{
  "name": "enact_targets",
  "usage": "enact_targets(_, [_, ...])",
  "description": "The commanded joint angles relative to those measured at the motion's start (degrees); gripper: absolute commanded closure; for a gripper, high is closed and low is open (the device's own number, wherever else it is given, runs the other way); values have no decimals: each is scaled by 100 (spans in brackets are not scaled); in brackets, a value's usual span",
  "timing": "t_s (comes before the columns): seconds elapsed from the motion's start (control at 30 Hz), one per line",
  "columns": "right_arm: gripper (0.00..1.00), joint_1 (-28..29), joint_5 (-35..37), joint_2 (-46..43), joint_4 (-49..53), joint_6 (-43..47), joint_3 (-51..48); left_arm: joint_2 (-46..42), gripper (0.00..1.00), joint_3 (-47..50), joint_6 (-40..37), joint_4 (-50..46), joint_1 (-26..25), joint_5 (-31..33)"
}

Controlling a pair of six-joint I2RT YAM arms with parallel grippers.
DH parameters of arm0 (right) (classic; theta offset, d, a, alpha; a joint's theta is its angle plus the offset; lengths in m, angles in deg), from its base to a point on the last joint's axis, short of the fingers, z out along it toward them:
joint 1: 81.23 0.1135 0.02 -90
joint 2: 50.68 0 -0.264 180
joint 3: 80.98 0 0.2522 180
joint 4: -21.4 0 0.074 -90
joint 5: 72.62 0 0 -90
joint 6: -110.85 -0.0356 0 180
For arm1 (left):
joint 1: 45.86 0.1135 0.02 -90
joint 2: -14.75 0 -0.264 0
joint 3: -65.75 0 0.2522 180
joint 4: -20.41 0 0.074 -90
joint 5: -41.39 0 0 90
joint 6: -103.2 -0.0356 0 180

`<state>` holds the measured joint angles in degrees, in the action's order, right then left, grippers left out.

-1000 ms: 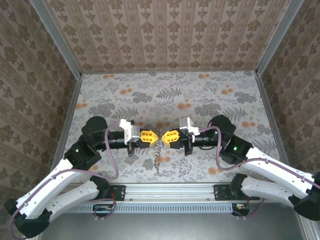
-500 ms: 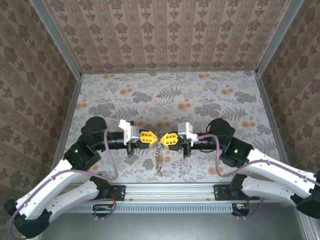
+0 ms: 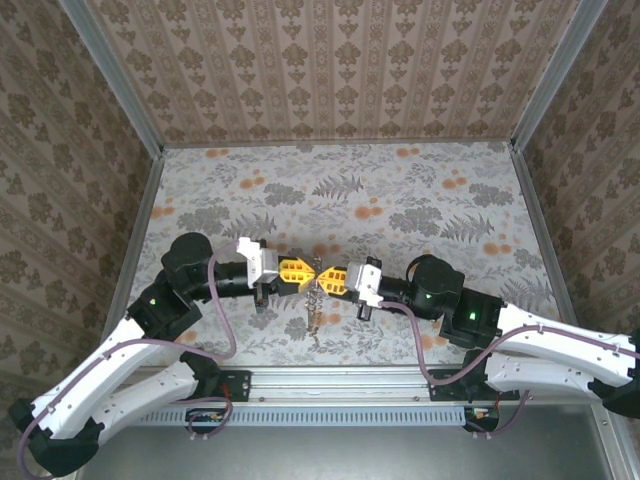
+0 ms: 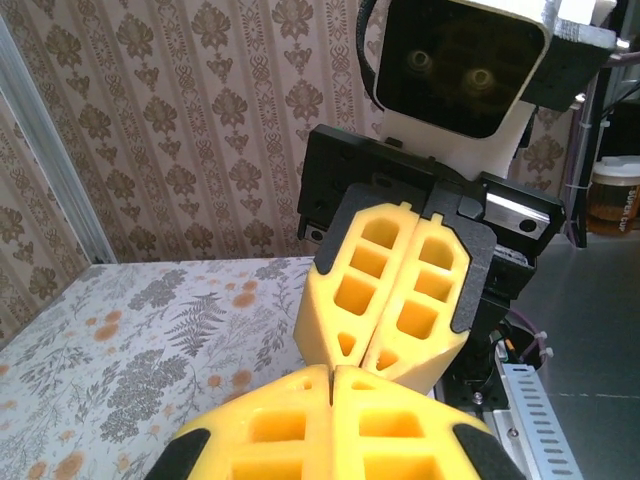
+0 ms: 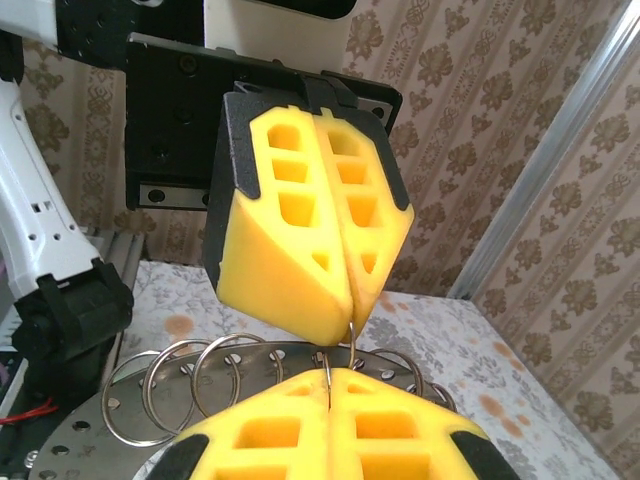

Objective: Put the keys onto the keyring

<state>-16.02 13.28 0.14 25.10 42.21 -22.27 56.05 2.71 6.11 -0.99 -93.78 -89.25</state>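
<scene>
In the top view my left gripper (image 3: pixel 311 272) and right gripper (image 3: pixel 322 277) meet tip to tip above the middle of the table, both shut. The keyring (image 3: pixel 314 308) hangs down from where they meet. In the right wrist view the keyring (image 5: pixel 170 385) is a curved silvery band with holes that carries several thin wire rings. One wire ring runs into the seam of my right gripper (image 5: pixel 328 376), and another runs up between the left gripper's fingers (image 5: pixel 300 230). In the left wrist view my left gripper (image 4: pixel 333 372) touches the right gripper's fingers (image 4: pixel 395 290). The keys are hidden.
The floral table (image 3: pixel 420 200) is walled with patterned panels at the back and both sides. A metal rail (image 3: pixel 330 380) with the arm bases runs along the near edge. Purple cables (image 3: pixel 222 300) loop beside the left arm.
The right arm has swung its wrist nearer the front rail and slid its gripper slightly left. The left arm has hardly moved. Both grippers stay shut, tip to tip.
</scene>
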Motion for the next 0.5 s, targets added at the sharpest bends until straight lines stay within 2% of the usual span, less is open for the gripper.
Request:
enact_targets(0.0, [100, 158, 49, 59, 48, 228, -169, 45, 100, -203, 123, 543, -51, 19])
enact_targets(0.37, [76, 229, -47, -84, -97, 272, -371, 24, 100, -170, 100, 561, -42, 100])
enact_targets(0.47, [75, 229, -38, -111, -86, 267, -398, 26, 100, -161, 95, 584, -49, 105])
